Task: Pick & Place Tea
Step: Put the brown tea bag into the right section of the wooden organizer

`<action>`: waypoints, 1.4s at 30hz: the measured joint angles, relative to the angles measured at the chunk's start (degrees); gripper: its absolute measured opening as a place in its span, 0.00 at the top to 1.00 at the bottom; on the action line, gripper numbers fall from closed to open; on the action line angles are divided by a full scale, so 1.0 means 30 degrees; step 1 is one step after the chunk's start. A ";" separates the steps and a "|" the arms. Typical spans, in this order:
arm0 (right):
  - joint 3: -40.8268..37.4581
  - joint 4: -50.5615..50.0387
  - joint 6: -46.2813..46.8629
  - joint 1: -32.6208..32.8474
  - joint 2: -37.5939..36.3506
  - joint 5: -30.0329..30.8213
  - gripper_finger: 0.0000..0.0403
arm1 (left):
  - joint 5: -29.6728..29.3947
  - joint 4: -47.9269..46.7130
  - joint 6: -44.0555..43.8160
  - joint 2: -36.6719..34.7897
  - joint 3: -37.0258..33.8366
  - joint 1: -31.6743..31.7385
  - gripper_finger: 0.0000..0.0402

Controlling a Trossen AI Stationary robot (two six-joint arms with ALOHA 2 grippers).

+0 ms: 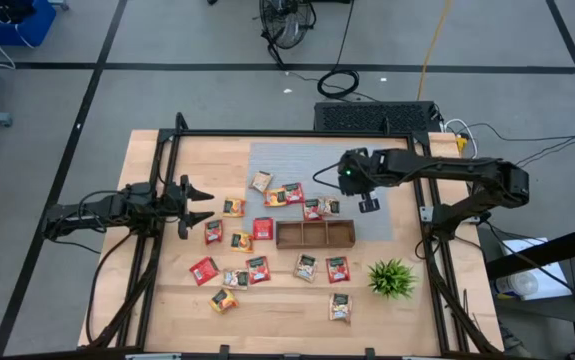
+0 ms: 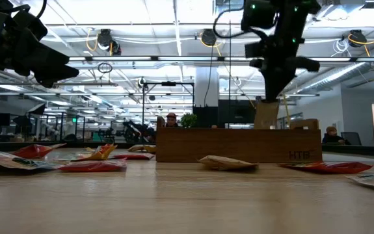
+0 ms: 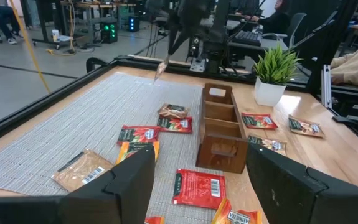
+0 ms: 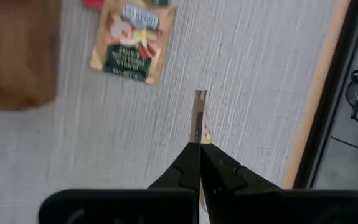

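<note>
One sachet (image 4: 200,118) pinched by R gripper (image 4: 200,144) above mat (image 4: 241,74).

I can read only one marking: "HTB" stamped low on the right end of the wooden tray's (image 2: 239,144) near wall in the low view. The sachet labels show print, but I can't read any.
</note>
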 joint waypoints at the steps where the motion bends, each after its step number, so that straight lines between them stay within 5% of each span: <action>1: 0.0395 -0.0395 0.0311 0.0092 0.0000 0.0026 1.00 | 0.0007 0.0000 0.0003 0.0000 0.0000 0.0000 0.37; 22: 0.6111 -0.6531 0.3158 0.0376 0.0005 0.1324 1.00 | 0.0000 0.0007 0.0001 -0.0002 -0.0001 -0.0003 0.37; 42: 0.7478 -0.6477 0.8536 0.4884 0.1849 0.0240 1.00 | 0.0000 0.0002 0.0003 -0.0001 0.0000 -0.0003 0.37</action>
